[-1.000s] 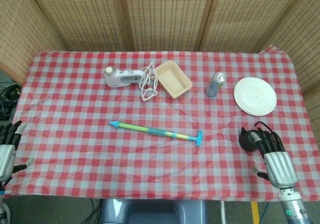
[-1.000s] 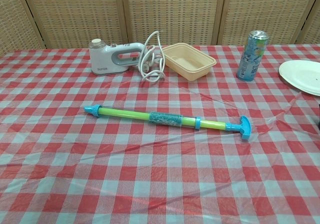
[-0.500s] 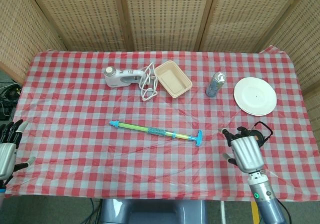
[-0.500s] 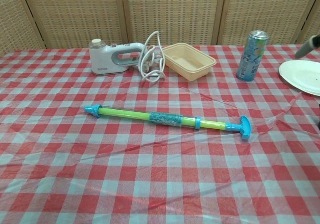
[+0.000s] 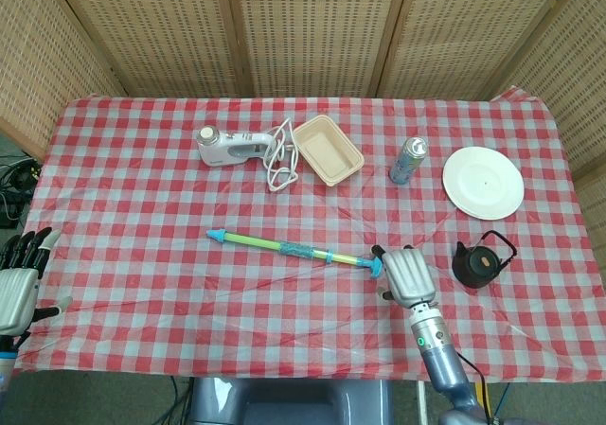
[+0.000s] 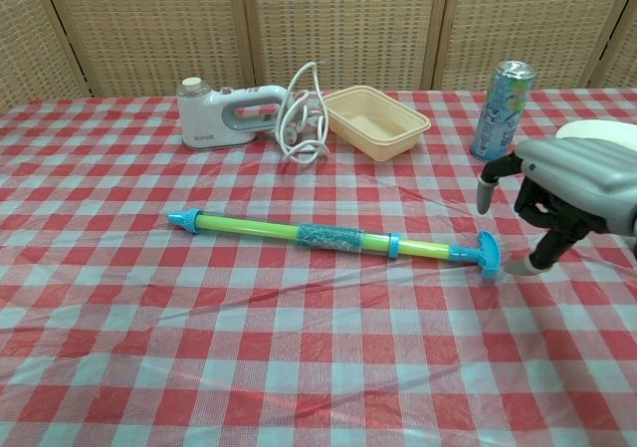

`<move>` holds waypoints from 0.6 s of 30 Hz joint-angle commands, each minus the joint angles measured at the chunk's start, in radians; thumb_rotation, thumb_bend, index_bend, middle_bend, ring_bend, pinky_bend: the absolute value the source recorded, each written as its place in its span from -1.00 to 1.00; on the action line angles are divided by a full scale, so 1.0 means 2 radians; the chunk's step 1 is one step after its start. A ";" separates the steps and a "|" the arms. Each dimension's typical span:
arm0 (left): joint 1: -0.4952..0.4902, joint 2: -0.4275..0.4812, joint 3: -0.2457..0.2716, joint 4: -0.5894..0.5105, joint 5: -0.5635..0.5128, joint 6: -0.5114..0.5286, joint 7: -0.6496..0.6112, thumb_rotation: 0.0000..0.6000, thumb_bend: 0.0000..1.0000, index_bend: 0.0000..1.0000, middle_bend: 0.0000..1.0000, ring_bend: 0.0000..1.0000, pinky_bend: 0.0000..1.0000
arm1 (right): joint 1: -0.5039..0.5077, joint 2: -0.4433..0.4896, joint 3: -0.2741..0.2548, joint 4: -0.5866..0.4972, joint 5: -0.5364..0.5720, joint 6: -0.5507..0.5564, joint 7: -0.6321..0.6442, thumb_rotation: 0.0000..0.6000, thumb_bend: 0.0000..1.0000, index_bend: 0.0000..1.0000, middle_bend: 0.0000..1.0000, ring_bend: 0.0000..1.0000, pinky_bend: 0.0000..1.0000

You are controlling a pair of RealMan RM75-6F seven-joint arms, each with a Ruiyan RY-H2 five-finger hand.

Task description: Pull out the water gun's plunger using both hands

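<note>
Water gun [image 5: 294, 248] lies flat mid-bench, long axis left-right, nozzle left, T-handle [image 6: 489, 255] right. Right robot hand [image 5: 405, 274] hovers just beside the handle, fingers apart, holding nothing. Left robot hand [image 5: 19, 280] open at bench edge.

On my red-checked tablecloth [image 5: 142, 179]: white garment steamer [image 5: 230, 146] with cord, beige plastic container [image 5: 327, 150], drink can [image 5: 408, 161], white plate [image 5: 483, 182], black kettle [image 5: 478, 264].
</note>
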 commanded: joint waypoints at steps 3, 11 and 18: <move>-0.005 -0.003 0.001 0.004 -0.004 -0.010 -0.001 1.00 -0.84 -1.00 -1.00 -1.00 -1.00 | 0.021 -0.031 0.011 0.028 0.028 -0.008 -0.007 1.00 -0.42 -0.07 1.00 1.00 0.17; -0.011 -0.006 0.000 0.007 -0.009 -0.022 -0.002 1.00 -0.84 -1.00 -1.00 -1.00 -1.00 | 0.043 -0.056 0.024 0.066 0.057 -0.017 -0.005 1.00 -0.34 -0.03 1.00 1.00 0.17; -0.017 -0.010 0.000 0.013 -0.021 -0.038 -0.001 1.00 -0.84 -1.00 -1.00 -1.00 -1.00 | 0.066 -0.073 0.035 0.100 0.081 -0.033 0.005 1.00 -0.27 0.00 1.00 1.00 0.17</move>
